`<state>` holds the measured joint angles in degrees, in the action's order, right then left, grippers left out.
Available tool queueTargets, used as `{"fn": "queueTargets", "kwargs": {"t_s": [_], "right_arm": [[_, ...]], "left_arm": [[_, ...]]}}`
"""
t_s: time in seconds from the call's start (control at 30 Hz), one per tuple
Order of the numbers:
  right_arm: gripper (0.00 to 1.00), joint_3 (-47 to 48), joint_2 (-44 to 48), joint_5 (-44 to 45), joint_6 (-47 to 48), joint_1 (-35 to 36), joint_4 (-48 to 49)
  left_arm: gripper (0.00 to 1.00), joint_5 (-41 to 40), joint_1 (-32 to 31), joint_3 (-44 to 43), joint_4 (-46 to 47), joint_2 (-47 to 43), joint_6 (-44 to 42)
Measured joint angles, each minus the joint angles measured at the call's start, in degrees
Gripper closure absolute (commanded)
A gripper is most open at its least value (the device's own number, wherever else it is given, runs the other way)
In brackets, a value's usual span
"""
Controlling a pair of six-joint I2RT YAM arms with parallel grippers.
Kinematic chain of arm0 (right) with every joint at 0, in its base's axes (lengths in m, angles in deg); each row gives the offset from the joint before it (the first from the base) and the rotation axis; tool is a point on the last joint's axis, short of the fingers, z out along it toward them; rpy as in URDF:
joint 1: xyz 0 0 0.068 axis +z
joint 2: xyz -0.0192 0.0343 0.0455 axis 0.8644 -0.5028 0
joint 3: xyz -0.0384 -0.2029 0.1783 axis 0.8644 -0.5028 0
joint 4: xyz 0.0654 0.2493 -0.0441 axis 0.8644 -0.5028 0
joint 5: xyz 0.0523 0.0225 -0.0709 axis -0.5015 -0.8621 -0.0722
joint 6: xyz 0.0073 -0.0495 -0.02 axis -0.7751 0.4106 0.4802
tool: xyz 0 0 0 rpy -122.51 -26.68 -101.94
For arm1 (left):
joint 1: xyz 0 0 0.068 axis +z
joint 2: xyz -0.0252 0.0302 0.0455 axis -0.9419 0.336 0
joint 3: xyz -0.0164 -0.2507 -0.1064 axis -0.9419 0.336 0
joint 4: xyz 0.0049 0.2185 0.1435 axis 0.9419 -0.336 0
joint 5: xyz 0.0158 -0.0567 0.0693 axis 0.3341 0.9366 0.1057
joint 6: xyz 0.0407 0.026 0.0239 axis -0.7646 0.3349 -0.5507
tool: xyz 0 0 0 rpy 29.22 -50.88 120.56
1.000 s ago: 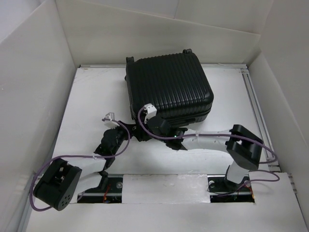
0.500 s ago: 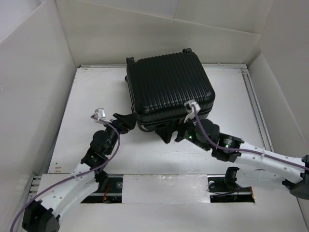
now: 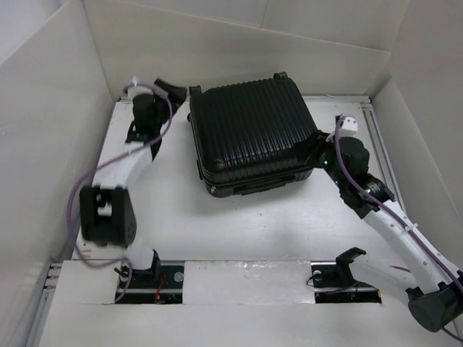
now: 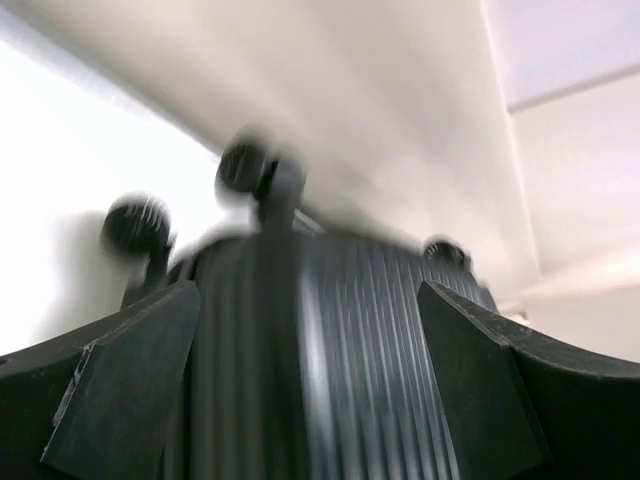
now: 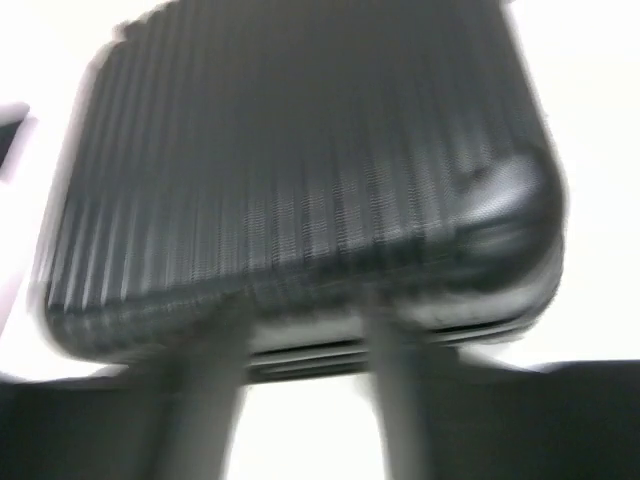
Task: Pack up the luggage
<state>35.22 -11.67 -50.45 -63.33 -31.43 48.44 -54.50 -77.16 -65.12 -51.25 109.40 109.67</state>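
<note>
The luggage (image 3: 253, 134) lies closed on the white table, ribbed black shell up, with wheels (image 3: 194, 90) at its back edge. My left gripper (image 3: 173, 90) is at the back-left corner, just left of that wheel. In the left wrist view it (image 4: 308, 290) is open, its fingers (image 4: 140, 380) wide apart, with the ribbed shell (image 4: 330, 350) and small wheels (image 4: 245, 168) ahead. My right gripper (image 3: 316, 148) is at the suitcase's right side. The blurred right wrist view shows it (image 5: 300, 330) open, with bare table between its fingers (image 5: 205, 400), just below the suitcase's edge (image 5: 300, 170).
White walls (image 3: 65, 108) box in the table on the left, back and right. The back wall is close behind the left gripper. A metal rail (image 3: 378, 144) runs along the table's right edge, beside the right arm (image 3: 391, 224). Purple cables trail along both arms.
Both arms have swung away from the suitcase's front edge. The left went out to the back-left corner and the right round to the right side. The suitcase stays closed.
</note>
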Motion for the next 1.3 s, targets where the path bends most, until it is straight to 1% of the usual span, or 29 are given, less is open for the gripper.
{"fn": "queueTargets", "kwargs": {"t_s": [0.07,0.2,0.27,0.33,0.4,0.6,0.63,0.7,0.73,0.77,0.8,0.87,0.9,0.93,0.97,1.0,1.07,1.13,1.2,1.3], "right_arm": [[0.19,0.0,0.6,-1.0,1.1,-3.4,-1.0],[0.11,-2.2,2.4,-6.6,2.4,-10.9,-1.1],[0.09,-3.1,2.5,-9.5,3.0,-14.0,-1.2],[0.01,-3.5,2.0,-12.1,3.7,-16.2,-1.7],[0.01,-3.6,1.6,-13.9,4.3,-17.5,-2.1],[0.01,-6.3,1.1,-18.8,4.7,-21.3,-1.9],[0.01,-6.5,0.7,-19.6,4.7,-21.7,-1.6],[0.06,-6.7,-0.7,-22.1,4.7,-22.3,-0.7],[0.09,-6.7,-1.6,-23.6,4.5,-22.4,0.0],[0.19,-6.7,-2.6,-25.6,4.5,-22.4,0.8],[0.22,-6.7,-3.8,-27.4,4.5,-22.4,1.7],[0.31,-6.7,-6.2,-29.4,4.9,-22.7,2.5],[0.45,-6.8,-6.9,-30.1,4.9,-23.3,2.8],[0.52,-6.8,-7.9,-31.1,4.6,-23.9,3.4],[0.57,-6.8,-8.7,-32.3,4.6,-24.2,4.1],[0.67,-6.7,-9.9,-33.7,4.3,-24.3,5.1],[0.73,-6.2,-13.2,-35.8,4.5,-24.2,6.8],[0.74,-5.6,-16.8,-35.3,4.7,-24.4,7.2],[0.74,-4.3,-20.4,-34.9,5.2,-24.5,6.7],[0.73,1.7,-26.1,-34.5,6.0,-24.6,4.7]], "left_arm": [[0.10,4.0,1.5,-15.1,-3.5,11.9,-1.7],[0.08,9.4,2.1,-39.3,-13.2,28.7,-6.6],[0.08,11.7,2.2,-50.4,-18.1,36.0,-8.4],[0.08,13.4,2.3,-58.4,-22.5,41.7,-10.2],[0.07,14.6,2.3,-61.7,-25.6,45.2,-11.3],[0.07,19.4,2.4,-62.6,-28.3,50.9,-11.6],[0.12,20.2,2.5,-63.0,-27.7,51.8,-11.4],[0.24,22.3,2.6,-63.1,-25.9,52.5,-10.5],[0.34,23.2,2.6,-63.0,-24.8,52.6,-10.1],[0.46,24.1,2.5,-62.8,-23.1,52.7,-9.4],[0.65,24.6,2.3,-61.6,-20.5,52.5,-9.0],[0.79,24.5,2.3,-55.8,-14.3,50.3,-6.9],[0.85,24.5,2.5,-51.6,-10.0,49.0,-5.4],[0.95,24.3,2.8,-47.2,-5.9,47.3,-3.7],[1.00,23.8,3.1,-42.9,-2.1,45.4,-2.3],[1.00,23.1,3.4,-38.7,1.0,43.3,-1.2],[1.00,21.2,3.8,-29.7,6.6,38.6,0.4],[1.00,17.9,4.2,-20.2,13.3,33.4,2.4],[1.00,15.9,4.6,-9.8,17.6,27.8,3.9],[1.00,10.9,5.2,5.8,25.2,18.5,6.4]]}}
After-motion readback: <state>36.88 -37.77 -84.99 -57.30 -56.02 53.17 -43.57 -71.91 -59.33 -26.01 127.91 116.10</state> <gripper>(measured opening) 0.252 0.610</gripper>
